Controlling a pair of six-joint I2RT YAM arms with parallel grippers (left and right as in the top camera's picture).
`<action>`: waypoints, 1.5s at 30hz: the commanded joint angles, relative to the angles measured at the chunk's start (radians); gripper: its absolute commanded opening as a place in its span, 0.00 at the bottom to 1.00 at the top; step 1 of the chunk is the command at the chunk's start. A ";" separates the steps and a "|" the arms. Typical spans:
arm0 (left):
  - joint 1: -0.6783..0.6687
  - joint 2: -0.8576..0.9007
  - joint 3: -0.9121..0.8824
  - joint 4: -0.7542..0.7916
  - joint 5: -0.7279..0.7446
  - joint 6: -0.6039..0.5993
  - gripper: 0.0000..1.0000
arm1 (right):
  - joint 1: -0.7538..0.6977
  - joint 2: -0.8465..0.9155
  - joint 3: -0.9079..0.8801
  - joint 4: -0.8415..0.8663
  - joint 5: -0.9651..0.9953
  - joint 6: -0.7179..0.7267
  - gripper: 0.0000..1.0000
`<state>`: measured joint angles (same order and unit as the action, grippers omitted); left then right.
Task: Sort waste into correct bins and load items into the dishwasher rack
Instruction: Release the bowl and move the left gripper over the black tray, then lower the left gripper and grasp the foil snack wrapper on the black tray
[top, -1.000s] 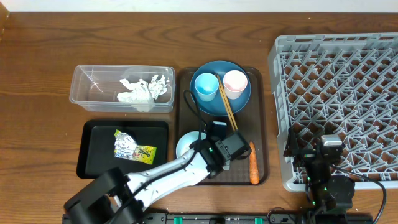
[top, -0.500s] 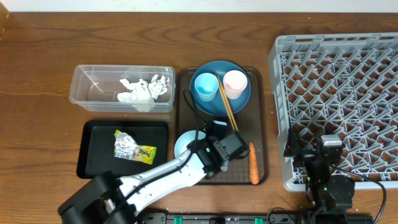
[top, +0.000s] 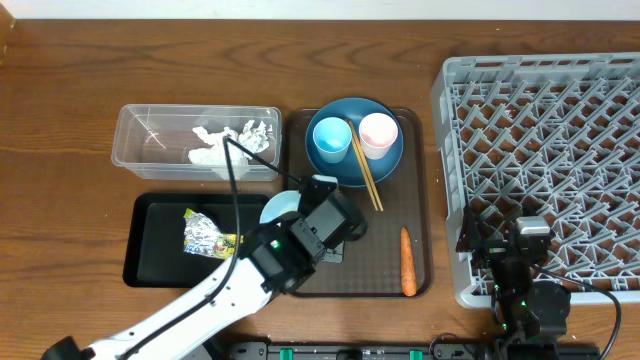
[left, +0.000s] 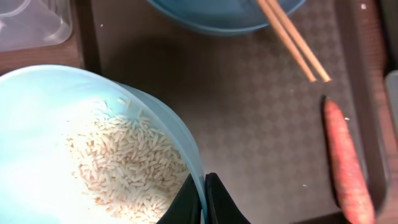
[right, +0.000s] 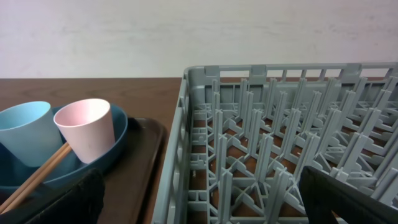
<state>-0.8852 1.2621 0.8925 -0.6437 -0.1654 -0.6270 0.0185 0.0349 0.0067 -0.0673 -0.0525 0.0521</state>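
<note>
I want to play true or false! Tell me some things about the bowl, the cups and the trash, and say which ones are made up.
1. The light-blue bowl has rice in it. True.
2. The pink cup sits inside the light-blue cup. False: the two stand side by side on the dark-blue plate.
3. The foil wrapper lies in the black tray. True.
4. The napkins lie in the black tray too. False: they are in the clear tub.
5. The left gripper pinches the bowl's rim. True.
</note>
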 joint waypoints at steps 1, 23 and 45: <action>0.002 0.008 -0.005 -0.003 0.046 0.019 0.06 | -0.001 0.000 -0.001 -0.004 -0.001 -0.005 0.99; -0.069 0.278 -0.002 0.103 0.053 -0.022 0.49 | -0.001 0.000 -0.001 -0.004 -0.001 -0.005 0.99; 0.447 -0.142 0.011 -0.298 -0.061 -0.036 0.58 | -0.001 0.000 -0.001 -0.004 -0.001 -0.005 0.99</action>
<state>-0.5098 1.1179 0.9092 -0.9302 -0.1753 -0.6544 0.0185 0.0345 0.0067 -0.0673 -0.0525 0.0521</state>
